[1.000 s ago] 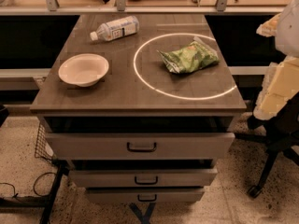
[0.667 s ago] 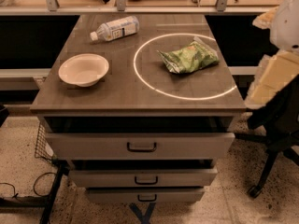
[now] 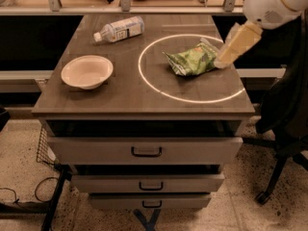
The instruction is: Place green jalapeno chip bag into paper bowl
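— Location of the green jalapeno chip bag?
— Flat on the drawer cabinet's top, well to the right of the paper bowl and apart from it. The gripper hangs further right of the bowl again, at the bag's far edge; it is spread wide open
— Handling?
— Light, puffy, crinkled foil, I judge: slippery, yielding under a squeeze, chips inside liable to crack. Pinch gently across the narrow middle or at a sealed end. The bowl looks light too and could slide as the bag lands
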Tool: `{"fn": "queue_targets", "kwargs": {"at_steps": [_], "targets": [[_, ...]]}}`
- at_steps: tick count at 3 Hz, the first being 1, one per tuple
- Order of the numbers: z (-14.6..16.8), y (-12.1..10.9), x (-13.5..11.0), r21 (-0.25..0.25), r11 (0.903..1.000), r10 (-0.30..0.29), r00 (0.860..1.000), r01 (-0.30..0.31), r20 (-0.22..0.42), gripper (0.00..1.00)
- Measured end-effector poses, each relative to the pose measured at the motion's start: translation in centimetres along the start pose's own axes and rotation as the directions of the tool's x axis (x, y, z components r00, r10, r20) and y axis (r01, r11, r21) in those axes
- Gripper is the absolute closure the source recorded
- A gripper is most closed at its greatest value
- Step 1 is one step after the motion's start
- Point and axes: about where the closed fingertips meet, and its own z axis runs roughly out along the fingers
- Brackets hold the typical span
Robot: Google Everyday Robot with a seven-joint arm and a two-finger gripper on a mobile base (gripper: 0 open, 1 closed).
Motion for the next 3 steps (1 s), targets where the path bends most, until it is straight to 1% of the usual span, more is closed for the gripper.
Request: {"fn": "queue_targets", "kwargs": {"at_steps": [1, 2, 3], "targets": [[2.8, -2.5, -1.3, 0.010, 1.0000, -0.001, 1.000, 0.001, 0.016, 0.00], [3.7, -2.9, -2.1, 0.005, 1.0000, -0.001, 1.000, 0.001, 0.013, 0.00], [4.1, -3.0, -1.8, 0.000, 1.0000, 0.009, 1.000, -0.009, 0.019, 0.00]]}}
